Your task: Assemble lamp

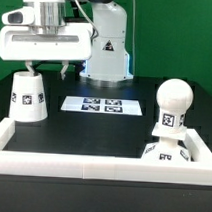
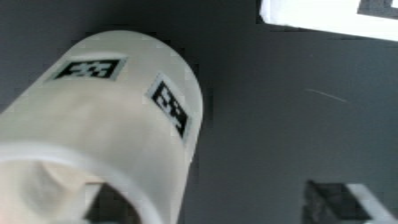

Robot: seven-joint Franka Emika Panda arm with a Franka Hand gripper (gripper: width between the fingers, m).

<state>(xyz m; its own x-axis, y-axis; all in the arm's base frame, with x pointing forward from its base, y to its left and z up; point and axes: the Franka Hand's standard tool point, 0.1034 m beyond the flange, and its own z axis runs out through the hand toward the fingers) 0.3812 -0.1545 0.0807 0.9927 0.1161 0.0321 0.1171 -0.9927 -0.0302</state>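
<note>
One shade (image 1: 29,95) is standing on the black table (image 1: 83,128) at the exterior view's left, wide end down; what is inside it cannot be told. Its tagged side is in the left half of the wrist view (image 2: 111,130). At the exterior view's right, the bulb (image 1: 171,105) is sitting upright on the base (image 1: 162,154), against the white wall (image 1: 91,165). The marker board (image 1: 98,105) is lying between them. The gripper (image 1: 49,65) is at the top of the shade, fingers closing on its rim.
</note>
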